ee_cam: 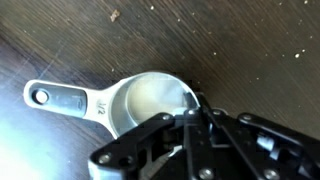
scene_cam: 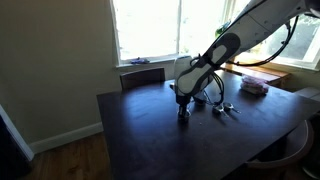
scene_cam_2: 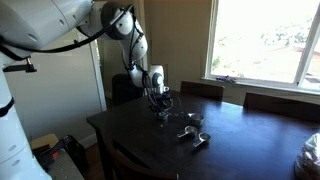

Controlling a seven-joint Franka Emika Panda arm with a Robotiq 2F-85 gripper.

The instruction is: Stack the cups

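Note:
In the wrist view a shiny metal measuring cup [ee_cam: 150, 100] lies over the dark table [ee_cam: 240, 40], its flat handle [ee_cam: 65, 98] pointing left. My gripper [ee_cam: 198, 112] is shut on the cup's right rim. In both exterior views the gripper [scene_cam: 183, 115] [scene_cam_2: 160, 108] is low at the tabletop, and the held cup is too small to make out there. Other metal cups [scene_cam: 225, 108] lie in a loose group on the table a short way off. They also show in an exterior view [scene_cam_2: 190, 134]. Whether the held cup touches the table, I cannot tell.
A pinkish stack of flat things [scene_cam: 253, 86] lies near the window side of the table [scene_cam: 150, 140]. Chairs [scene_cam: 143, 77] [scene_cam_2: 200, 90] stand along the far edge.

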